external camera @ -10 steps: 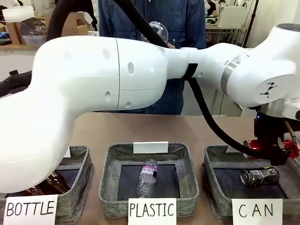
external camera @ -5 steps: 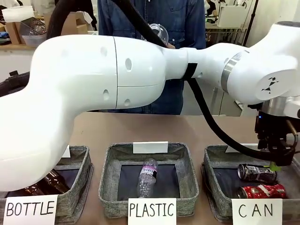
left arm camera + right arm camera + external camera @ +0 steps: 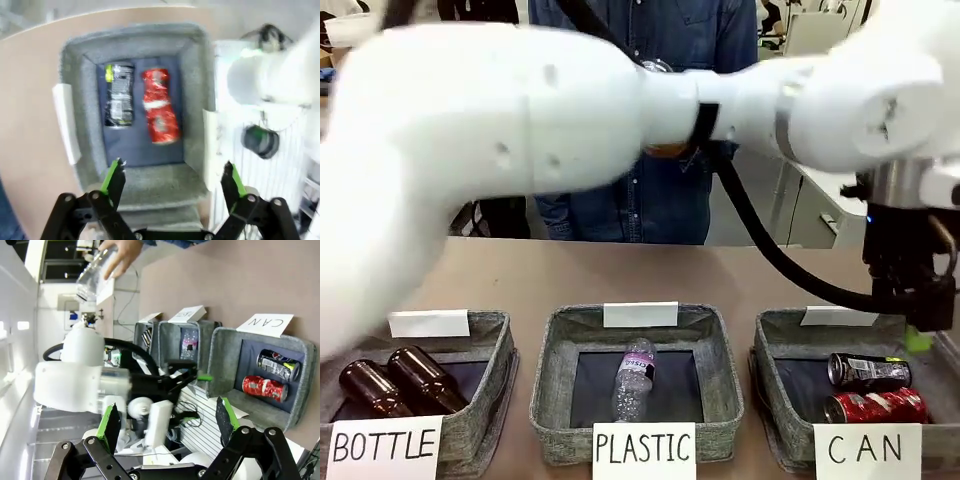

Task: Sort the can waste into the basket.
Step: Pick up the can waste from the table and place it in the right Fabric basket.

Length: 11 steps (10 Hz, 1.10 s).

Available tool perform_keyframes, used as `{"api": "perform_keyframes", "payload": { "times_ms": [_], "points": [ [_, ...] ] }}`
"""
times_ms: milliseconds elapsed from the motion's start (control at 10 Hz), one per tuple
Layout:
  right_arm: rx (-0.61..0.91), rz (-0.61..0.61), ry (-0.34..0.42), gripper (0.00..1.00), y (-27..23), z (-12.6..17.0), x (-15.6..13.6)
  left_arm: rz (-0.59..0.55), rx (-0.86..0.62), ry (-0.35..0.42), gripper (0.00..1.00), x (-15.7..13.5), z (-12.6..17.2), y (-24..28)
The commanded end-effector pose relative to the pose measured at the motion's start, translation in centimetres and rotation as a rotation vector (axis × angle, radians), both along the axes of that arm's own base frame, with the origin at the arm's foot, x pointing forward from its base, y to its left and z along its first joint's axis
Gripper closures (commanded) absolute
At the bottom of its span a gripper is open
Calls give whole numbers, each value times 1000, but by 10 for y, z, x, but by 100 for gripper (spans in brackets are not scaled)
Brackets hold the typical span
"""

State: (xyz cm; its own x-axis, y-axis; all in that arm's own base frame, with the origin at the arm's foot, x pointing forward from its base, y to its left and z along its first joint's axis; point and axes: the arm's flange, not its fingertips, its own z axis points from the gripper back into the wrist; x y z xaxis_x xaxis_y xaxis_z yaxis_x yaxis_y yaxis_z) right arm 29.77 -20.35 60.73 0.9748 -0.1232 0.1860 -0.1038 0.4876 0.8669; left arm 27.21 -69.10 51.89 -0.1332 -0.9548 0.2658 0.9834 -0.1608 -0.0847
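Front view, left to right. The BOTTLE basket (image 3: 485, 335) holds two brown bottles (image 3: 395, 380). The PLASTIC basket (image 3: 552, 385) holds one clear bottle (image 3: 635, 378) lying flat. The CAN basket (image 3: 772, 385) stands at the right end of the row, directly below the left claw (image 3: 912, 325).

Left claw: it hangs above the far right part of the CAN basket with its jaws spread and nothing between them. In the left wrist view the left claw (image 3: 172, 182) has its two green pads (image 3: 111, 175) standing wide apart over the basket's near wall (image 3: 155, 187). Both cans lie beyond the fingertips on the dark bottom, apart from the claw. The black can (image 3: 868, 370) lies farther from the CAN sign (image 3: 868, 450); the red can (image 3: 875, 406) lies just beside it, nearer the sign. In the left wrist view the black can (image 3: 118, 95) and the red can (image 3: 160, 106) lie side by side, lengthwise parallel, close together; whether they touch cannot be told.

Right claw: in the right wrist view the right claw (image 3: 167, 420) is spread wide and holds nothing. The CAN basket (image 3: 220, 362) with both cans lies ahead of it, to the right of its fingertips. A person's hand (image 3: 120, 252), well beyond the claw, holds a clear plastic bottle (image 3: 95, 272).
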Motion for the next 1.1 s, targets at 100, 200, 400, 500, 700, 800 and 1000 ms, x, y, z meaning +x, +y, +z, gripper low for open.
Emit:
{"api": "perform_keyframes", "payload": {
  "times_ms": [100,200,400,500,700,800,1000],
  "points": [
    [-57,89,10,0,36,5,12,10,-12,122,1,-27,58,153],
    [-89,137,27,0,59,5,22,153,-55,94,1,-35,75,201],
    [-140,215,34,0,116,5,38,297,-115,134,1,-32,92,280],
    [-94,245,13,0,147,8,43,370,-186,183,1,-21,94,322],
    [-9,346,48,0,212,3,48,478,-446,321,1,-6,87,422],
    [-21,366,61,0,239,-4,48,614,-535,356,1,-8,84,471],
    [77,366,83,0,278,-14,51,798,-674,603,1,-13,69,569]
  ]
}}
